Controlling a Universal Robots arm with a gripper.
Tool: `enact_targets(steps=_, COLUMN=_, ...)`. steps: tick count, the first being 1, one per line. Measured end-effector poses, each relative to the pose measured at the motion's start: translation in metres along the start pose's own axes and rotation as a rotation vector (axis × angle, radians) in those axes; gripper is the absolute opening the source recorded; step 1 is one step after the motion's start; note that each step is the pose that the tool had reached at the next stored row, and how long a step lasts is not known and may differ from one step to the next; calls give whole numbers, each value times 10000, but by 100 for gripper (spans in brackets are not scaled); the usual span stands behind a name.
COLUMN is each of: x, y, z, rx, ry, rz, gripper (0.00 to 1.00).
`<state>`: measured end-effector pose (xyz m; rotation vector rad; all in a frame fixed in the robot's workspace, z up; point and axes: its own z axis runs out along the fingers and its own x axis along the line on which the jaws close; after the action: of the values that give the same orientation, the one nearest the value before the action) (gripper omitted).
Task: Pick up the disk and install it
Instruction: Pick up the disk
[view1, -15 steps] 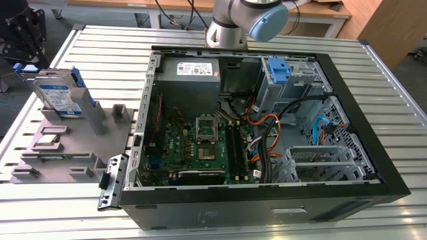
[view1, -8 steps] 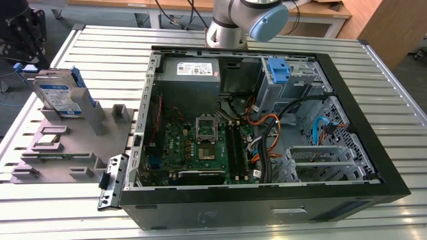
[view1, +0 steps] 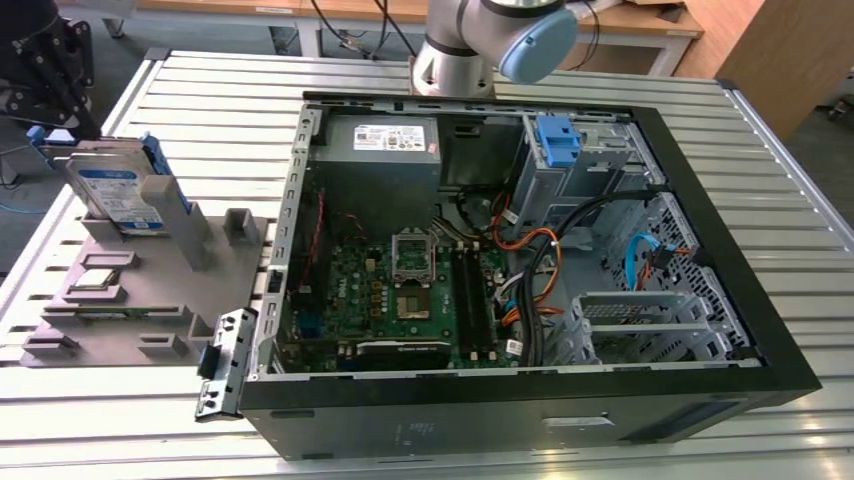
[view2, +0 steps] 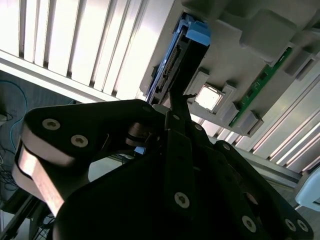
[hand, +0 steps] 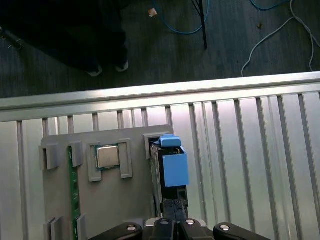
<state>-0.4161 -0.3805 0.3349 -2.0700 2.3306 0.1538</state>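
The disk (view1: 118, 190) stands on edge in a slot of the grey fixture (view1: 160, 300), at the exterior view's left, its blue-and-white label facing out and a blue bracket around it. My black gripper (view1: 60, 100) hangs just above and behind its top edge. In the first wrist view I look down on the disk (hand: 174, 167) edge-on, with the gripper (hand: 175, 207) right at its near end. In the second wrist view the gripper (view2: 175, 97) has its fingertips together, close to the connector end of the disk (view2: 170, 70). Nothing is between the fingers.
The open computer case (view1: 787, 330) lies at the exterior view's right, with a power supply (view1: 394, 138), motherboard, cables and a bare blue bracket (view1: 558, 140) in its drive bay. The fixture also holds a processor chip (hand: 107, 156) and a green memory stick (hand: 73, 185). A person's shoes (hand: 107, 67) stand beyond the table's edge.
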Motion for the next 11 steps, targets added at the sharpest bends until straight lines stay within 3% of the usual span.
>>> enact_targets(steps=11, x=-1, y=-8, z=0, rx=-1, ry=1, rz=1, gripper=11)
